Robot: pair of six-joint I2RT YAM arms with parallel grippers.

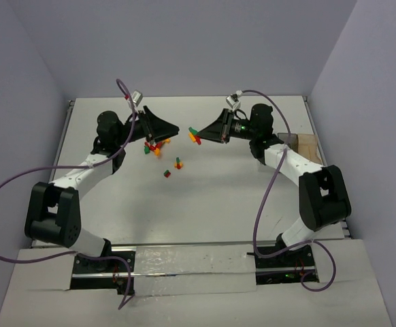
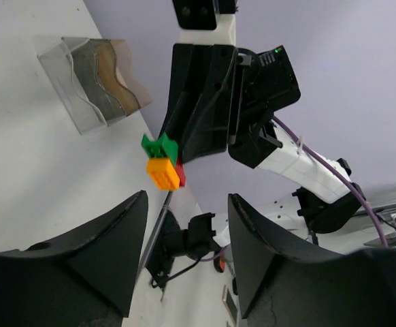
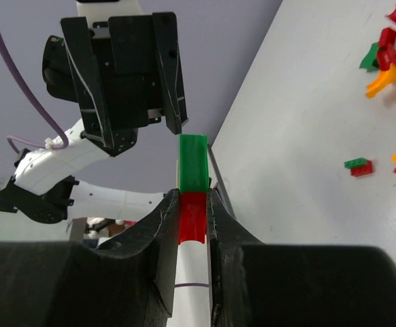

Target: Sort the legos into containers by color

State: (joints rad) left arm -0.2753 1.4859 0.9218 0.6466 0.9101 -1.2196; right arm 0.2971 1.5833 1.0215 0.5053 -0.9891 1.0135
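The right gripper [image 1: 201, 131] pinches a green-red-orange lego stack [image 1: 194, 134] in the air over mid-worktop, toward the far edge — the left gripper [image 1: 173, 129], spread, faces it. Loose legos [image 1: 157, 147] lie beneath; the containers [image 1: 308, 145] sit at the right edge.
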